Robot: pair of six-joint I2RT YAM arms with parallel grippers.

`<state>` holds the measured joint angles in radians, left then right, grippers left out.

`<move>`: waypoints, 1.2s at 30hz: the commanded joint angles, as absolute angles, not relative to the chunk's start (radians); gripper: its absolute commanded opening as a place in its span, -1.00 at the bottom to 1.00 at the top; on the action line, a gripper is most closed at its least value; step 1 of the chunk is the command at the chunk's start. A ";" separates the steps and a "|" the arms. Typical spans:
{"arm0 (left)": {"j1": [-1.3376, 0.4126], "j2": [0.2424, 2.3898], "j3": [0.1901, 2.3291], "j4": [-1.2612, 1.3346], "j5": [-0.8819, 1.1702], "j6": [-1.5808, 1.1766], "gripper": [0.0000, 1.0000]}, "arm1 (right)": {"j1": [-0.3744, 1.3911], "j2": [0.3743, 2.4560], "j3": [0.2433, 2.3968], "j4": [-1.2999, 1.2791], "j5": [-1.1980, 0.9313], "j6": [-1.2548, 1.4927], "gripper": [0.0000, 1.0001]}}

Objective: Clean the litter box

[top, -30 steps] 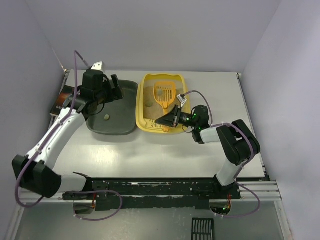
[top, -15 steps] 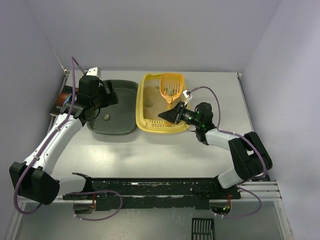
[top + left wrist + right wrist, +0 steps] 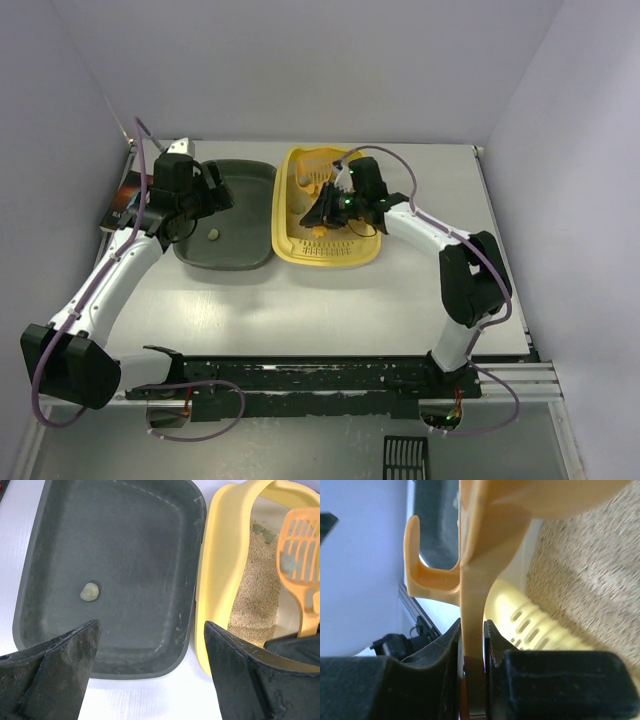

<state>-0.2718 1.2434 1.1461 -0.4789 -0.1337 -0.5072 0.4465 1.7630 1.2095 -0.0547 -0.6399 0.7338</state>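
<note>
**Right end effector (image 3: 328, 207) carrying the scoop (image 3: 302, 555) out over the litter box (image 3: 285, 245)**

Clenched on the orange scoop's handle, it is now hanging above the box's middle, having come in from the near right rim. A grey clump (image 3: 287, 562) is riding on the slots. The left end effector (image 3: 150, 680), released wide, is hovering over the dark tray (image 3: 110, 540) to the box's left, barely shifting.

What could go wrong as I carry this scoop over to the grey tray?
1. The clump sits loose on the scoop, so it may roll off before clearing the litter box wall.
2. The right gripper pinches only the handle's thin edge, so the scoop could twist in the grip.
3. The open left gripper hangs over the dark tray, in the scoop's likely path.
</note>
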 commanded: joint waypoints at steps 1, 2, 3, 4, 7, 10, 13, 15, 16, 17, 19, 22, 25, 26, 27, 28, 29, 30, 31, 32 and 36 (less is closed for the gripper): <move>-0.251 1.224 1.129 -0.448 -0.095 -0.533 0.91 | 0.538 1.720 1.299 -0.421 -0.500 0.667 -1.00; -0.248 1.223 1.130 -0.450 -0.093 -0.534 0.90 | 0.536 1.708 1.277 -0.378 -0.537 0.673 -1.00; -0.246 1.222 1.131 -0.451 -0.092 -0.534 0.90 | 0.535 1.695 1.247 -0.327 -0.577 0.683 -1.00; -0.246 1.220 1.130 -0.451 -0.092 -0.532 0.90 | 0.530 1.685 1.216 -0.268 -0.626 0.700 -1.00; -0.242 1.213 1.127 -0.454 -0.092 -0.530 0.90 | 0.527 1.653 1.095 -0.041 -0.762 0.805 -1.00; -0.239 1.205 1.121 -0.453 -0.093 -0.524 0.90 | 0.516 1.628 0.994 0.165 -0.853 0.911 -1.00; -0.233 1.202 1.145 -0.479 -0.114 -0.505 0.90 | 0.512 1.619 0.878 0.487 -0.953 1.100 -1.00; -0.225 1.207 1.194 -0.523 -0.164 -0.474 0.90 | 0.532 1.630 0.935 0.416 -0.942 1.074 -1.00; -0.219 1.210 1.225 -0.546 -0.192 -0.457 0.90 | 0.548 1.639 1.023 0.240 -0.883 0.910 -1.00; -0.209 1.209 1.252 -0.562 -0.209 -0.433 0.89 | 0.571 1.650 1.108 0.058 -0.802 0.799 -1.00; -0.187 1.220 1.344 -0.615 -0.217 -0.366 0.86 | 0.613 1.683 1.227 -0.134 -0.706 0.694 -1.00; -0.136 1.278 1.538 -0.762 -0.172 -0.241 0.84 | 0.636 1.731 1.312 -0.192 -0.695 0.692 -1.00; -0.094 1.336 1.722 -0.908 -0.186 -0.135 0.75 | 0.683 1.827 1.497 -0.420 -0.551 0.613 -1.00; -0.069 1.337 1.747 -0.930 -0.157 -0.108 0.71 | 0.705 1.875 1.594 -0.533 -0.481 0.571 -1.00; -0.045 1.324 1.756 -0.928 -0.137 -0.095 0.71 | 0.726 1.929 1.693 -0.640 -0.401 0.533 -1.00; -0.022 1.310 1.761 -0.923 -0.117 -0.084 0.71 | 0.751 1.986 1.791 -0.746 -0.321 0.504 -1.00; -0.016 1.297 1.771 -0.925 -0.091 -0.072 0.72 | 0.775 2.045 1.890 -0.832 -0.253 0.476 -1.00; 0.013 1.294 1.789 -0.933 -0.071 -0.064 0.72 | 0.800 2.100 1.970 -0.909 -0.196 0.455 -1.00; 0.023 1.297 1.811 -0.961 -0.062 -0.058 0.72 | 0.825 2.150 2.058 -0.978 -0.141 0.441 -1.00; 0.028 1.309 1.837 -0.986 -0.064 -0.054 0.71 | 0.850 2.211 2.146 -1.045 -0.072 0.429 -1.00; 0.057 1.373 1.916 -1.073 -0.113 -0.060 0.62 | 0.946 2.387 2.470 -1.294 0.195 0.401 -1.00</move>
<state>0.0292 1.3228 1.8454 -0.9485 -0.1177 -0.1001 0.8547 2.2635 2.2185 -0.8970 -0.1524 0.4858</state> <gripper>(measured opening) 0.831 0.176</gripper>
